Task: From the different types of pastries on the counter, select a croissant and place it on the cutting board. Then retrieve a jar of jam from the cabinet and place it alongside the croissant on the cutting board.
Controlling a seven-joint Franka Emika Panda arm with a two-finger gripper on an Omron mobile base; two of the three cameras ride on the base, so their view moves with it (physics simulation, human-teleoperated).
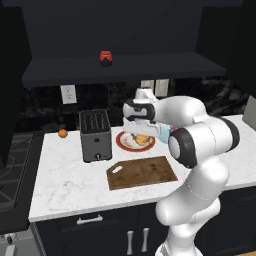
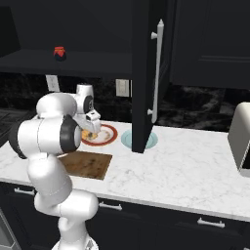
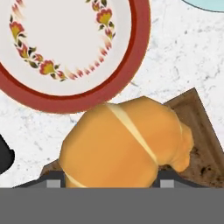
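My gripper is shut on the golden croissant, holding it just above the counter between the red-rimmed plate and the dark-brown cutting board. In the hand view the croissant sits between the fingertips, with the bare plate beyond it and a corner of the board beneath. The jar of jam with its red lid stands on the shelf of the dark cabinet. From the right, the jar is at upper left and the gripper hangs over the plate's near edge.
A steel toaster stands left of the plate, with a small orange fruit to its left. An open cabinet door hangs over a pale blue plate. A light appliance sits at the counter's right end.
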